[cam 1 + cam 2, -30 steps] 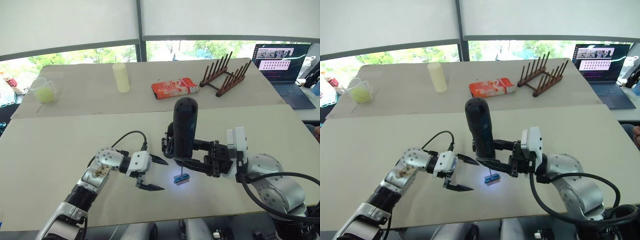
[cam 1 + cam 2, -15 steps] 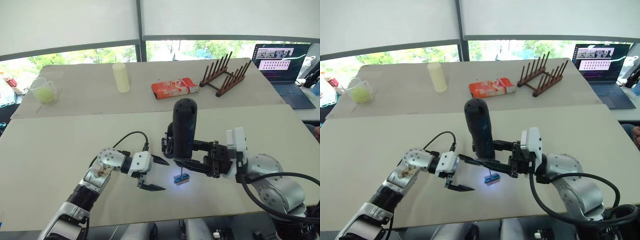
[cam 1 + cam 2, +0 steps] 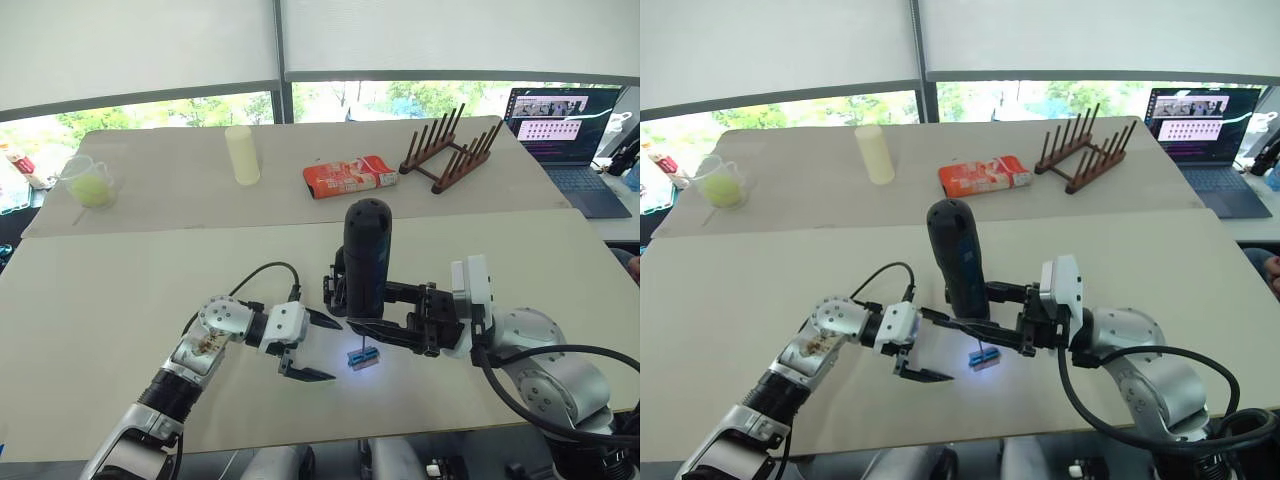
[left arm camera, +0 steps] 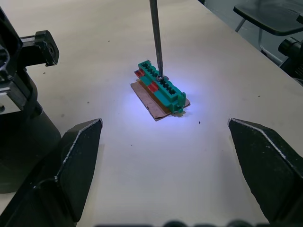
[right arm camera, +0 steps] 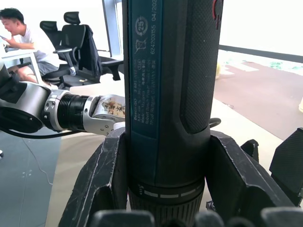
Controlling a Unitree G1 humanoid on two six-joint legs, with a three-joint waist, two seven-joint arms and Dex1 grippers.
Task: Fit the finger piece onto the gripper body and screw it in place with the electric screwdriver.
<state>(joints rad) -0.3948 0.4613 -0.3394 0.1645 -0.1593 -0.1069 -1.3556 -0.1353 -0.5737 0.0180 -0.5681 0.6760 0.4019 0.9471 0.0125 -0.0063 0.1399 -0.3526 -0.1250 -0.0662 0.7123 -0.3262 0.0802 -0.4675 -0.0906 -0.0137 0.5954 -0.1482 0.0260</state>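
The electric screwdriver [image 3: 365, 258] stands upright, and my right gripper [image 3: 362, 305] is shut on its thick black barrel [image 5: 165, 94]. Its thin metal bit [image 4: 155, 38] presses down on a small green block on a brown board [image 4: 161, 92], lit by the tip light. My left gripper [image 3: 330, 350] is open just left of that block, fingers [image 4: 80, 156] apart and pointing toward it, touching nothing. The gripper body [image 4: 21, 90], black on a dark round base, stands just behind the screwdriver, mostly hidden. The finger piece is out of view.
On the far table stand a pale yellow cylinder [image 3: 242, 154], a red packet [image 3: 350, 176], a wooden rack [image 3: 450, 150] and a clear jug with something yellow-green [image 3: 90, 182]. A laptop [image 3: 565, 130] sits at the far right. A person sits at a desk [image 5: 21, 33].
My left gripper has crept a little to the right, closer to the green block, still open. The screwdriver and right gripper have hardly moved.
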